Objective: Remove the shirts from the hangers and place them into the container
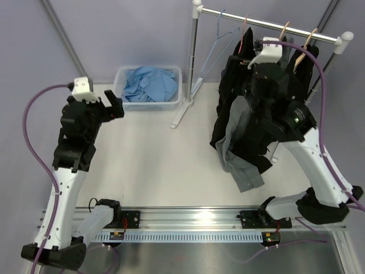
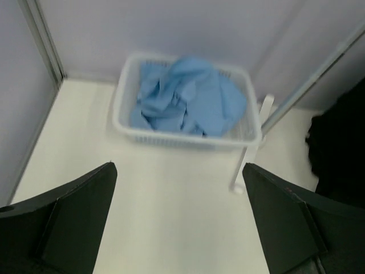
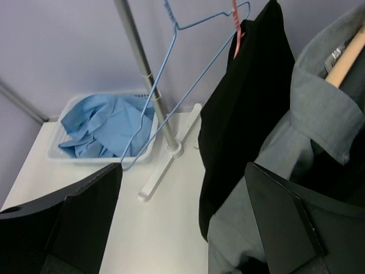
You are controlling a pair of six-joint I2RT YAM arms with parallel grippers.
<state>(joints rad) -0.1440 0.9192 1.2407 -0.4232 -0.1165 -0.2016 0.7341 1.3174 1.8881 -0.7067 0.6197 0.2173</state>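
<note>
The white container [image 1: 181, 85] at the back left holds a crumpled light blue shirt [image 1: 149, 83]. My left gripper [image 1: 113, 105] hovers just left of and in front of it, open and empty; its wrist view looks onto the container [image 2: 188, 140] and the blue shirt [image 2: 188, 97]. A bare blue hanger [image 3: 171, 74] hangs on the rail. Beside it a pink hanger [image 3: 235, 28] carries a black shirt [image 3: 245, 114], and a wooden hanger [image 3: 345, 57] carries a grey shirt [image 3: 302, 131]. My right gripper [image 3: 182, 166] is open, close in front of these shirts.
The white-and-chrome rail [image 1: 268, 24] spans the back right on a post [image 1: 194, 51] with a white foot [image 1: 183, 108] lying next to the container. Grey and black shirt tails [image 1: 242, 154] drape onto the table. Purple cables loop off both arms.
</note>
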